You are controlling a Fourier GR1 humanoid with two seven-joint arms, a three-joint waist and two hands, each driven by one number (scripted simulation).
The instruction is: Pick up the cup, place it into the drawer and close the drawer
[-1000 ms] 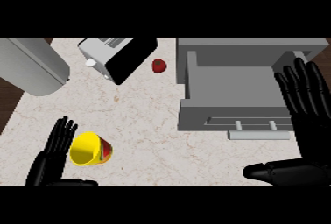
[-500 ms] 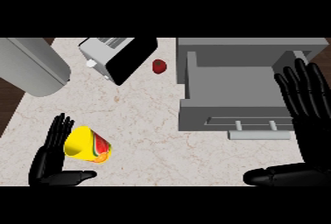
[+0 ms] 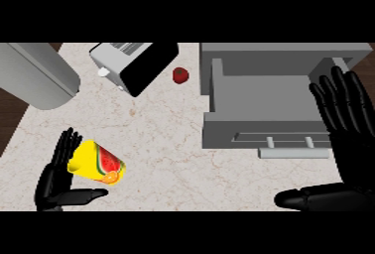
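The cup (image 3: 96,163) lies tipped on the tabletop (image 3: 161,139) at lower left, touching the left hand (image 3: 60,178), whose straight fingers (image 3: 66,149) stand beside it, thumb below, not yet curled round it. This looks like the grasp step; next the fingers must wrap the cup. The drawer (image 3: 264,106) stands open at upper right, the right hand (image 3: 344,119) resting flat over its right side.

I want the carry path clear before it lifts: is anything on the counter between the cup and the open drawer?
Nothing visible lies between the cup by the left hand and the drawer. The small red thing and toaster sit farther back.
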